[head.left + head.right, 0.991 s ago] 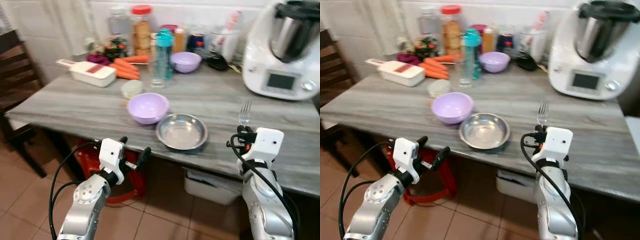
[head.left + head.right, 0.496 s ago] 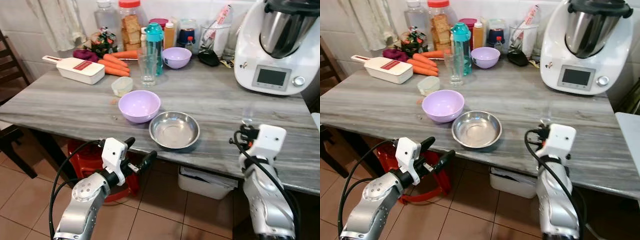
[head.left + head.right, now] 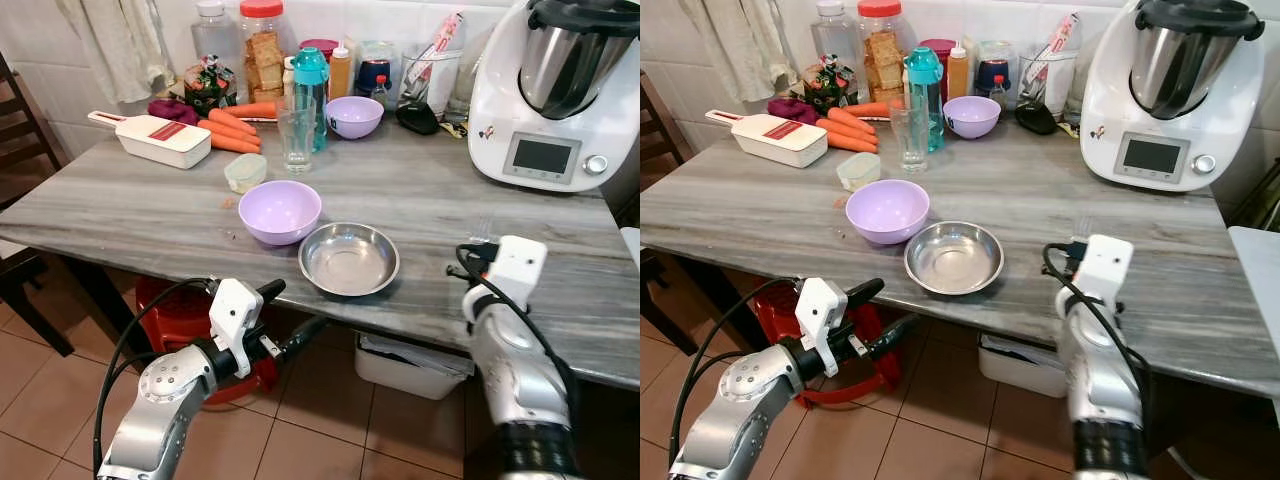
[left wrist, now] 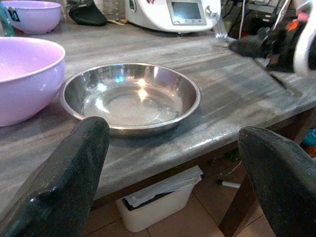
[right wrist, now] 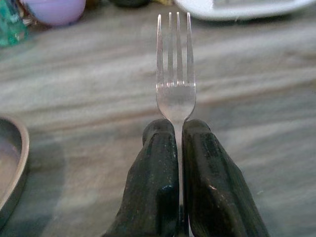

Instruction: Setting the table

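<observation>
My right gripper (image 5: 178,126) is shut on the handle of a metal fork (image 5: 176,94), tines pointing away over the grey wooden table (image 3: 120,215). In the eye views the fork (image 3: 481,231) is low over the table's front right part, to the right of a steel bowl (image 3: 349,258). A purple bowl (image 3: 280,210) stands touching the steel bowl's left side. My left gripper (image 3: 290,312) is open just off the table's front edge and a little above it, its fingers (image 4: 74,173) pointing at the steel bowl (image 4: 131,96).
A white kitchen machine (image 3: 560,95) stands at the back right. At the back are a glass (image 3: 296,140), a teal bottle (image 3: 310,85), a small purple bowl (image 3: 354,115), carrots (image 3: 235,128) and a white slicer (image 3: 160,138). A white bin (image 3: 410,365) sits under the table.
The camera has shifted, so the whole table sits differently in view. My right gripper has moved the fork slightly left and lower over the table. The left gripper has moved a little.
</observation>
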You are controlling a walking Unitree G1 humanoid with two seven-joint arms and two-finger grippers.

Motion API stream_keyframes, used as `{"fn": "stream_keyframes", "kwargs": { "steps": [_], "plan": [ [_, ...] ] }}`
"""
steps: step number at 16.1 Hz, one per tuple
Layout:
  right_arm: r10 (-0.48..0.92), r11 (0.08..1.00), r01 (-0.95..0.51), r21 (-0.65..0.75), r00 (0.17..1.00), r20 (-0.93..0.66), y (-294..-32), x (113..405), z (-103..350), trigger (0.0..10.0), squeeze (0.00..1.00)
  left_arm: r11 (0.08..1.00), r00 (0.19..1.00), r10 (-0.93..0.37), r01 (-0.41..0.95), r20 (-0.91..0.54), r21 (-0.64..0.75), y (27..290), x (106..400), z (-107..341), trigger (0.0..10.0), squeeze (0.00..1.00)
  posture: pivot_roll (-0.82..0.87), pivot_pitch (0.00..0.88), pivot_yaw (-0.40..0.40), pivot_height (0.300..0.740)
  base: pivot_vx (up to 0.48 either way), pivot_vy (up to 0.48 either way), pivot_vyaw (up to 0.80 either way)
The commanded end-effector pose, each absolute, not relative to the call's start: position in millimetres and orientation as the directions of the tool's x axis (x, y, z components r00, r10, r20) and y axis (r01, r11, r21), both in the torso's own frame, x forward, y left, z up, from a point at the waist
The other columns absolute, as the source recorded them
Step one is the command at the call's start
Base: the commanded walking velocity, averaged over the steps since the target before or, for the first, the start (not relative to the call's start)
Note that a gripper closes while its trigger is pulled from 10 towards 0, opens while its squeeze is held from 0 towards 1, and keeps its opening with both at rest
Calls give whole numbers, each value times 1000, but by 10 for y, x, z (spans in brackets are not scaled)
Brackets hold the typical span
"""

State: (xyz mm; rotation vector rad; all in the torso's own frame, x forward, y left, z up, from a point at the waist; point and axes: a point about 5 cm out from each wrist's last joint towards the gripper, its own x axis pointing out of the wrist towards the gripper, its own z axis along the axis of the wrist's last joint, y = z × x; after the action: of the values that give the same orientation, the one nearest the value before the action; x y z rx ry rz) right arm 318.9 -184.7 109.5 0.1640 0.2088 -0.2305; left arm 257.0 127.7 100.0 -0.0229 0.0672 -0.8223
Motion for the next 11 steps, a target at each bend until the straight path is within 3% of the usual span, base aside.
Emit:
{"fn": "stream_keyframes", "kwargs": {
  "steps": [1, 5, 11],
  "plan": [
    [-203, 953, 250, 173, 947, -249, -1789, 3260, 1103, 10000, 0, 660, 658, -751, 751, -50, -30, 1274, 2573, 1048, 10000, 0, -93, 0, 7, 740, 0, 0, 0],
    [-163, 957, 222, 186, 943, -291, -1621, 3399, 1081, 10000, 0, 637, 635, -770, 771, -57, -14, 1259, 2562, 1074, 10000, 0, -89, 3, 8, 740, 0, 0, 0],
    [-154, 951, 236, 200, 922, -355, -1595, 3422, 941, 10000, 0, 622, 621, -782, 783, -59, -6, 1226, 2548, 1082, 10000, 0, -84, 12, 9, 740, 0, 0, 0]
  ]
}}
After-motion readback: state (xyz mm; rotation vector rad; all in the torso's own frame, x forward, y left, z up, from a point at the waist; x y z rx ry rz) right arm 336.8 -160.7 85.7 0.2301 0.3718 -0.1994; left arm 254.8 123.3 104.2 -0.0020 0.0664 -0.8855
